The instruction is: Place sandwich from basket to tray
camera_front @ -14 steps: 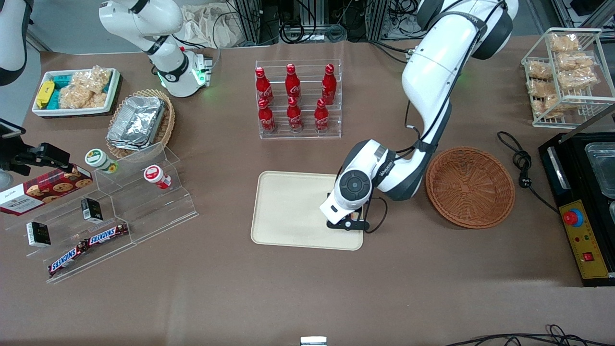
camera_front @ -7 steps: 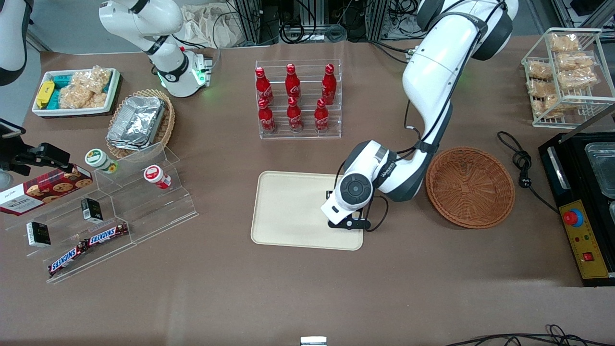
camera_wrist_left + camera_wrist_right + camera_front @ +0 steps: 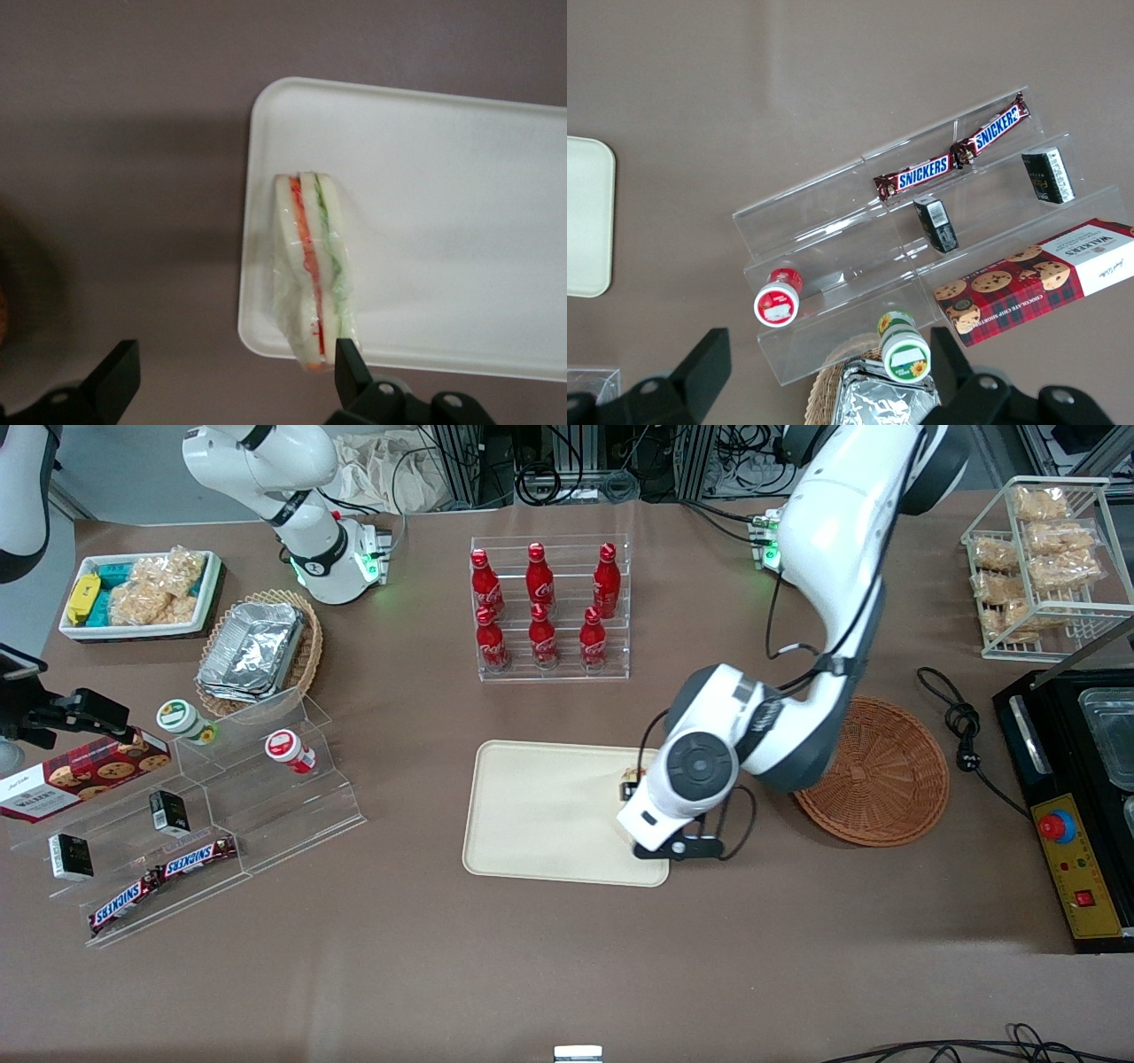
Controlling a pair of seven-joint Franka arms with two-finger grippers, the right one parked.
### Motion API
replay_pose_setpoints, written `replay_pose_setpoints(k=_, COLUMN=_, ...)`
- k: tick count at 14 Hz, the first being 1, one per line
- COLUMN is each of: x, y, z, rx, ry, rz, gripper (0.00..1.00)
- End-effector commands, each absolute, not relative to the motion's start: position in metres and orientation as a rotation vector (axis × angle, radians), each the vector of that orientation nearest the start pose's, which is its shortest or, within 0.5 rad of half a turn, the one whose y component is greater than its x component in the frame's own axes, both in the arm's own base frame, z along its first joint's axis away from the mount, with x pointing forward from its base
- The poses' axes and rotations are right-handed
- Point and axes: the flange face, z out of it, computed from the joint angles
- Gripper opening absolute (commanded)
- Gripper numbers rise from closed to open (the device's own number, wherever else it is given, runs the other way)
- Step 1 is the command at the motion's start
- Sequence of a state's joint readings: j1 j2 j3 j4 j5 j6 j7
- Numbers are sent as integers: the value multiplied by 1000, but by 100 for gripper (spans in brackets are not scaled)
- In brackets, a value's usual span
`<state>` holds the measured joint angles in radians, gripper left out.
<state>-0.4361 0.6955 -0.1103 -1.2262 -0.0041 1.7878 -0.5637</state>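
In the front view, the working arm bends down over the end of the tray (image 3: 540, 815) that lies nearest the basket (image 3: 873, 775). Its wrist housing covers the claw (image 3: 640, 808) almost wholly, so only a dark bracket shows under it. A small piece of the sandwich (image 3: 631, 774) peeps out at the wrist's edge, on the tray, close to the tray's rim on the side farther from the camera. The basket sits on the desk (image 3: 567, 957) just beside the tray, toward the working arm's end, with the arm's elbow crossing part of its rim. A clear rack of red bottles (image 3: 545, 607) stands farther from the camera than the tray.

In the left wrist view, the claw (image 3: 232, 375) is spread wide, its two black fingertips (image 3: 117, 376) well apart and gripping nothing. The sandwich (image 3: 312, 266) lies flat on the tray (image 3: 443, 221), right by a rounded corner and along the tray's short rim. Its narrow end reaches the tray's edge and lies well below one raised fingertip, while the other fingertip hangs over bare desk (image 3: 124, 133), clear of the sandwich.

In the right wrist view, only one end of the tray (image 3: 586, 217) shows.
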Motion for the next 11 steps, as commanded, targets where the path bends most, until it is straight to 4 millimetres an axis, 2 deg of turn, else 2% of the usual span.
replay_pose_setpoints(k=1, x=635, y=-303, z=407, rx=-3103, ry=-104, rz=303, gripper=98)
replay_pose_setpoints(k=4, x=631, y=-247, z=445, rx=-3062, ry=-40, rz=371, gripper=98)
replay_pose_setpoints(k=7, x=630, y=-173, z=478, rx=-3069, ry=-53, rz=356, gripper=98)
replay_pose_setpoints(k=9, x=628, y=-125, z=500, rx=-3073, ry=-113, rz=358, gripper=98)
replay_pose_setpoints(k=11, x=624, y=-87, z=520, rx=-3075, ry=-189, rz=350, gripper=98)
